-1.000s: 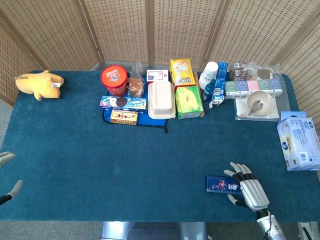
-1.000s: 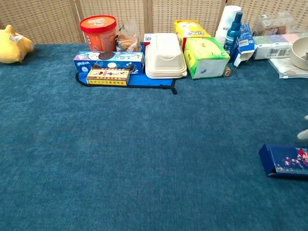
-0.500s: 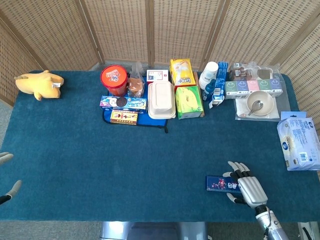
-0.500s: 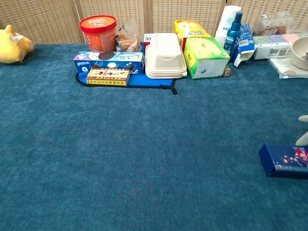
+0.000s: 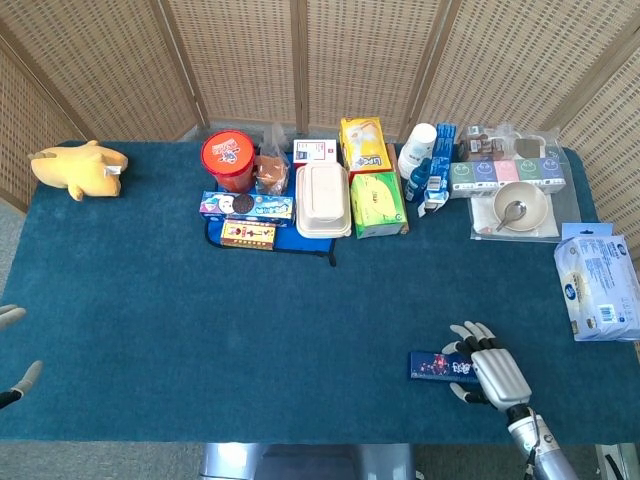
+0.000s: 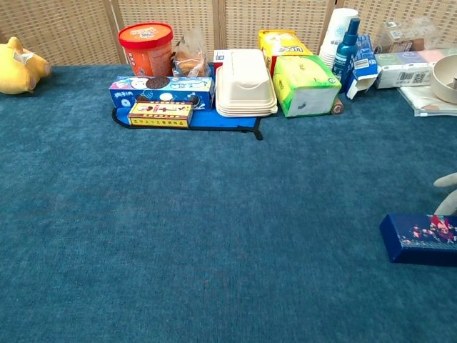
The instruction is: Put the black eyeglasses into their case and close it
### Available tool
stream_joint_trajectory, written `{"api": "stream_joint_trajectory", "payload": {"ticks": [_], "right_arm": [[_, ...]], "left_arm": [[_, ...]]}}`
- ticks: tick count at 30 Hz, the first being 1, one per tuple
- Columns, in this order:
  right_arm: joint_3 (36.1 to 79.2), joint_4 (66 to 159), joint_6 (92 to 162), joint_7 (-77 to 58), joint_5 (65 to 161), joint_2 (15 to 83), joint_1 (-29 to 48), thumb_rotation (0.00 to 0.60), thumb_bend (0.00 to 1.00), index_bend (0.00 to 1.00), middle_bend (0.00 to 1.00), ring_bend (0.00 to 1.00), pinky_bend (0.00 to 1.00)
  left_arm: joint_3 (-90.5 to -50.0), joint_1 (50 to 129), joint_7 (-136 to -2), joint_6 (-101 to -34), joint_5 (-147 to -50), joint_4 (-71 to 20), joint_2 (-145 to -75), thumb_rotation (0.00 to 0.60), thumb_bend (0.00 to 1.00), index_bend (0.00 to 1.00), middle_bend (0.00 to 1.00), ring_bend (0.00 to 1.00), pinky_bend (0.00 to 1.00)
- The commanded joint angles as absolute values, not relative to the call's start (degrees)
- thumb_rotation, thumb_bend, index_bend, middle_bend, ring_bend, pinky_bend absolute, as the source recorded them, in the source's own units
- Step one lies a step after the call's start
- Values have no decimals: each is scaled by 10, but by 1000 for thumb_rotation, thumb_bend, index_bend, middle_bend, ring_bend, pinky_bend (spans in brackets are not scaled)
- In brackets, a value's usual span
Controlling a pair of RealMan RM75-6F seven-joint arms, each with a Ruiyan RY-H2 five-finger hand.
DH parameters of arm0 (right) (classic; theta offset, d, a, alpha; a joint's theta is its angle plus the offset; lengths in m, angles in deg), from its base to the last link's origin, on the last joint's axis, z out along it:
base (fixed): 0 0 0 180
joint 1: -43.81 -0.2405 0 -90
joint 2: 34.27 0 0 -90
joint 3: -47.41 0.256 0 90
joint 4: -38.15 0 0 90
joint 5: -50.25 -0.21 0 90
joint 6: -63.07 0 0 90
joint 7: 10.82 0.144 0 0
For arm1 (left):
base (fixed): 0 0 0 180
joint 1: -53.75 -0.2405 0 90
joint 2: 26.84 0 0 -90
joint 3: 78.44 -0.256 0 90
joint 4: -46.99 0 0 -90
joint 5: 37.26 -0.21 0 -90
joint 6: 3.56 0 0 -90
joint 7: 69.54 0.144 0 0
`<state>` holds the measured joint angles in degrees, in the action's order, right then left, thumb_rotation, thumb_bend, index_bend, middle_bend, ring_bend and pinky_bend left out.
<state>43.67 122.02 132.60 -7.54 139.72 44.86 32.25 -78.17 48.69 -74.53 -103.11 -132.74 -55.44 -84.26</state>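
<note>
1. A tabletop [image 5: 250,330] covered in dark teal cloth stands in front of woven wicker screens. A crowded row of groceries runs along its far side, with a white lidded food box [image 5: 322,200] near the middle of that row.

2. The glasses case [image 5: 440,366], a slim dark blue box with a colourful print, lies well apart from the white lidded food box, toward the near edge and to the right. Its lid looks closed. Its long axis runs left to right, parallel to the near edge.

3. No black eyeglasses can be seen anywhere on the cloth; they may already be inside the case, but that cannot be told.

4. The right robot hand [image 5: 488,367] rests over the right end of the case, fingers spread and reaching across it toward the far side. It touches the case; whether it grips or only presses down cannot be told.

5. The left robot hand [image 5: 14,350] shows only as pale fingertips at the left edge of the head view, far from the case, fingers apart and holding nothing. The right robot hand is by far the nearer.

6. The head view shows the whole case and the hand on it. The chest view shows the case's left end and front side face, and only a fingertip or two above it.
</note>
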Motion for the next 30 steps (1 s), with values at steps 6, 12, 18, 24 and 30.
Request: {"api": "stream_joint_trajectory", "payload": {"ticks": [6,12,18,24,30], "right_arm": [[438,1226,1322,-78,1393,448,319,600,279,547,153,26,55],[451,1252,1326,-70,1393,437,309,600,277,555,156,30,54],[469,1276,1314,-65,1380,426,293,600,276,555,156,32,54],[493,1289,1302,-67,1363,424,273,600,273,554,156,32,54],[523,1279,1272,-86,1335,443,240,600,271,547,154,32,54]], "left_arm": [[-782,487,-746,-1030,-1327,-553,-843,599,226,218,244,154,183],[-782,487,-746,-1029,-1326,-551,-845,600,227,218,244,153,182],[-781,487,-748,-1029,-1323,-549,-845,599,226,218,244,152,181],[-780,490,-747,-1024,-1322,-550,-845,599,226,218,244,152,182],[-779,495,-743,-1017,-1320,-552,-849,600,226,217,244,153,182]]}}
